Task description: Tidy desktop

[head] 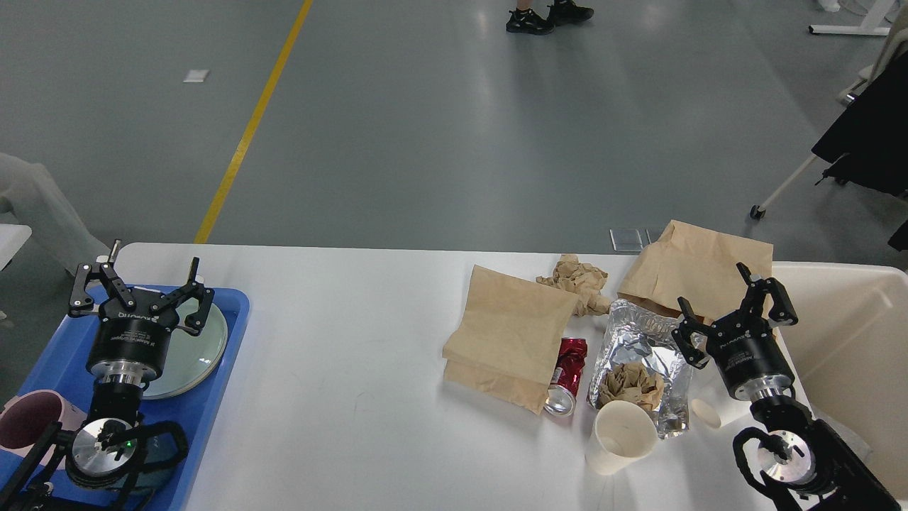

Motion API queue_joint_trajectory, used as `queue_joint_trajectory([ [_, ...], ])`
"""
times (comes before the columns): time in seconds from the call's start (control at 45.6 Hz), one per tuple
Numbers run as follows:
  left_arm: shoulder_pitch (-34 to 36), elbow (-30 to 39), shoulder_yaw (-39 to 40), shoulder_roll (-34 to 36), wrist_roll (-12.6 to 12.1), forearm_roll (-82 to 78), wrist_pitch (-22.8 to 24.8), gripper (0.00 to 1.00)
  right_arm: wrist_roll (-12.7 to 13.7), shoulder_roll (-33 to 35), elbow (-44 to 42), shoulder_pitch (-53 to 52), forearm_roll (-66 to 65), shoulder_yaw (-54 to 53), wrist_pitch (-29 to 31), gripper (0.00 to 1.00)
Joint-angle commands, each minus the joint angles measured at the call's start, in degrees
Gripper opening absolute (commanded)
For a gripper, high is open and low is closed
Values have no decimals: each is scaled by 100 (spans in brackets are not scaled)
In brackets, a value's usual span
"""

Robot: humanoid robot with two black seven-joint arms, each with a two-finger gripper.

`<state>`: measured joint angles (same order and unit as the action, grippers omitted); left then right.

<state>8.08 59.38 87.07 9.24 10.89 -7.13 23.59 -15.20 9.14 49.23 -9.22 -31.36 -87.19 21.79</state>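
The white desktop (340, 319) carries litter on its right half: two brown paper bags (514, 333) (699, 266), a crumpled brown paper ball (578, 278), a crushed red can (567, 372), a foil tray (642, 355) holding crumpled paper, and a cream paper cup (621, 436) standing upright. My right gripper (734, 312) stands open just right of the foil tray, holding nothing. My left gripper (140, 292) stands open above the blue tray (234, 305), over the green plates (202, 348), and is empty.
A cream plastic bin (851, 333) sits at the desktop's right end. On the blue tray a pink mug (25, 419) shows at the left edge, partly behind my left arm. A person's black shoes (543, 18) stand on the grey floor beyond.
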Motion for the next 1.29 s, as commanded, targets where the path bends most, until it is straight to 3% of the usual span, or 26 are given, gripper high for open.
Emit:
queue_joint_trajectory([
  [0.0, 1, 4, -32, 42, -218, 18, 58, 96, 0, 0, -1, -1, 7, 0, 1, 100],
  [0.088, 123, -224, 56, 130, -920, 150, 225, 96, 0, 0, 8, 8, -1, 0, 1, 100],
  [0.154, 308, -418, 83, 95, -1194, 361, 242, 96, 0, 0, -1, -1, -1, 0, 1, 100],
  [0.307, 431, -506, 83, 60, -1133, 563, 251, 96, 0, 0, -1, -1, -1, 0, 1, 100],
  [0.614, 423, -550, 30, 16, -456, 502, 321, 96, 0, 0, -1, -1, -1, 0, 1, 100],
  [0.987, 379, -884, 21, -265, -509, 563, 559, 96, 0, 0, -1, -1, -1, 0, 1, 100],
  [1.141, 659, -1322, 4, -300, -535, 563, 603, 96, 0, 0, -1, -1, 7, 0, 1, 100],
  [1.272, 924, -1894, -40, -327, -605, 546, 1244, 96, 0, 0, -1, -1, -1, 0, -8, 100],
])
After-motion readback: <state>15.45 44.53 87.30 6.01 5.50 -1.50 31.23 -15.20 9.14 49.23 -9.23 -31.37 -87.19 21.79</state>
